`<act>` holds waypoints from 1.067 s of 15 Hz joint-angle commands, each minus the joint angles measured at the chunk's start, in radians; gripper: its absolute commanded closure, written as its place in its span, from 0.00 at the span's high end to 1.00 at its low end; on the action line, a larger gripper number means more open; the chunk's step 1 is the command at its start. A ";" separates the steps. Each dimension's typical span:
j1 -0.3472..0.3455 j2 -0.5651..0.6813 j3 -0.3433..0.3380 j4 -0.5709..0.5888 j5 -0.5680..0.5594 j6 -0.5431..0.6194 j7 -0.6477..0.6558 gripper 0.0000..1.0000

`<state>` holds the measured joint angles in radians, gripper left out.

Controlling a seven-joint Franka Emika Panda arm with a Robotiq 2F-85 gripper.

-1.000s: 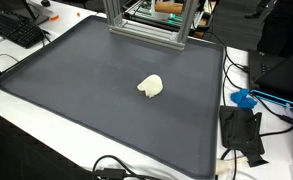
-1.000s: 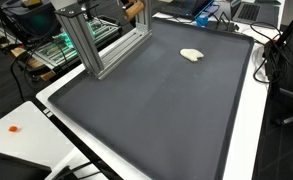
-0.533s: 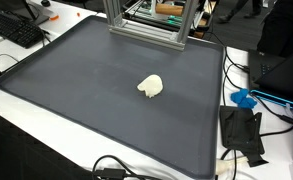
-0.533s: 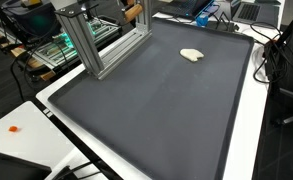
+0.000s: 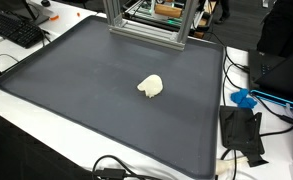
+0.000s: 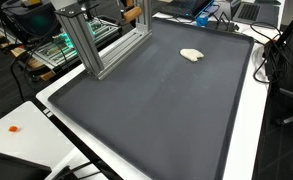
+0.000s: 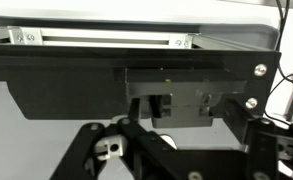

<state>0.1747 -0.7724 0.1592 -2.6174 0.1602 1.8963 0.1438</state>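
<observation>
In an exterior view a pale lump lies alone near the middle of a dark grey mat that covers most of a white table. A metal frame stands at the mat's far edge and a keyboard sits off its far corner. A blue object and a black box lie just beside the mat's side edge. In an exterior view the lump rests toward the far end of the mat, well apart from the metal frame. A small orange spot shows on the table in the near corner. In the wrist view the gripper appears as dark linkages along the bottom. It sits in front of a black plate and a metal rail. Its fingers reach up into the picture, and they are spread apart.
</observation>
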 commanded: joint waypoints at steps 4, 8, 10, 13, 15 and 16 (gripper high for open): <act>-0.032 0.039 0.018 0.088 -0.001 0.052 0.027 1.00; -0.063 0.124 0.046 0.137 -0.005 0.167 0.109 1.00; -0.074 0.179 0.059 0.155 -0.007 0.228 0.145 1.00; -0.087 0.266 0.075 0.184 -0.017 0.302 0.194 1.00; -0.085 0.317 0.075 0.199 -0.024 0.336 0.205 1.00; -0.083 0.339 0.075 0.205 -0.024 0.351 0.209 1.00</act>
<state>0.1010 -0.5108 0.2208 -2.4468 0.1538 2.2136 0.3193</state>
